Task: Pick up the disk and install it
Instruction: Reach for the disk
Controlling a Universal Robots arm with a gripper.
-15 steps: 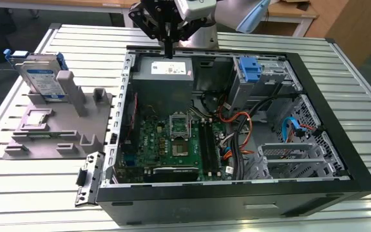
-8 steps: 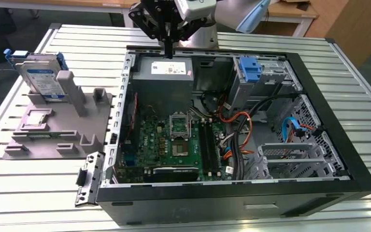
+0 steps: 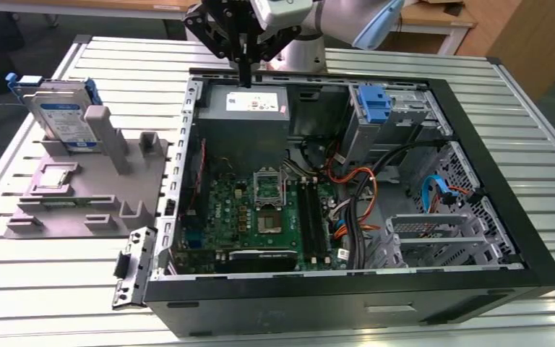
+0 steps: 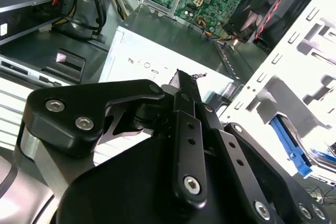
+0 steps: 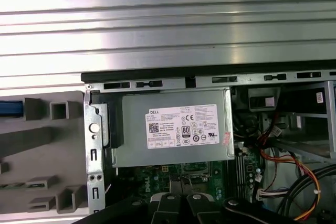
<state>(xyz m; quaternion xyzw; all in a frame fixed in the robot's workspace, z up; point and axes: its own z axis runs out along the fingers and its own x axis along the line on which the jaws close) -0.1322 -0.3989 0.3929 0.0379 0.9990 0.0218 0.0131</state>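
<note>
Gripper (image 3: 245,79) hangs over the power supply (image 3: 243,105) inside the case (image 3: 355,303), fingers pressed together. Disk (image 3: 61,116) stands upright in the grey holder (image 3: 84,195) at the exterior view's left, well apart.

Open case (image 3: 335,290) — cables (image 3: 360,189) beside drive bay (image 3: 374,107)

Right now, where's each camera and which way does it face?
Exterior view: off-arm, high, looks down into the open case; gripper hangs over the power supply.
First wrist view: on the wrist, straight down at that supply; gripper links show.
Second wrist view: on the wrist, along the gripper into the case.
All share the power supply.
</note>
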